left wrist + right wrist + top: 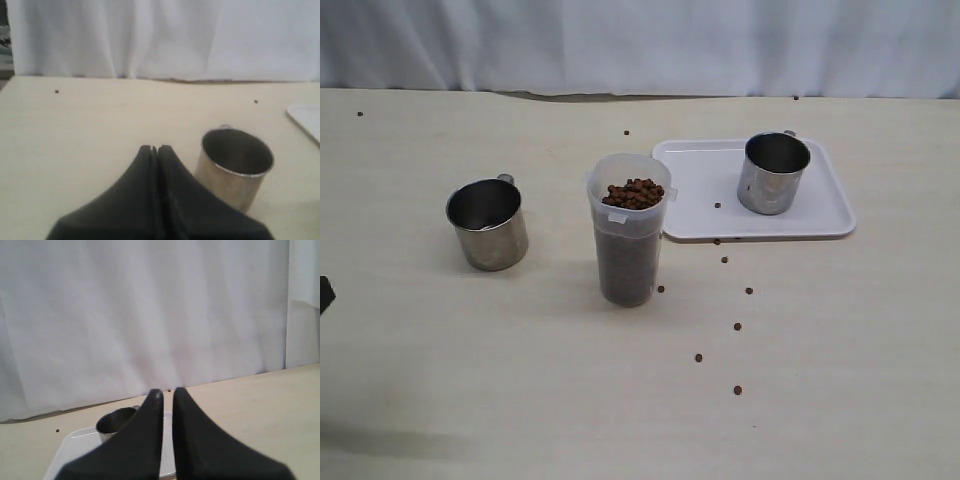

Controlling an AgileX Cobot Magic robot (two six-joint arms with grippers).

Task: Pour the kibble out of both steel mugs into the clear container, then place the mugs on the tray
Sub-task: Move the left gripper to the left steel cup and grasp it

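Kibble fills the container up to just under its rim, a brown heap showing at the top and a dark column behind the frosted wall. The container stands upright near the middle of the desk, just beside the tray's near left corner.

The left mug stands upright on the desk, well to the left of the container, with its handle turned away from the camera and bare steel showing inside. The right mug stands upright on the tray, toward its far right part, and its inside also shows bare steel.

Stray pellets lie scattered on the desk to the right of the container. One lies on the tray beside the right mug, and a few more lie along the far edge of the desk.

The left tool is closed, its black fingers pressed together on nothing. It hangs over the desk close to the left mug but does not touch it. The right tool is closed too, with only a thin slit between its fingers, and it grips nothing. The right mug and the tray lie beyond it.
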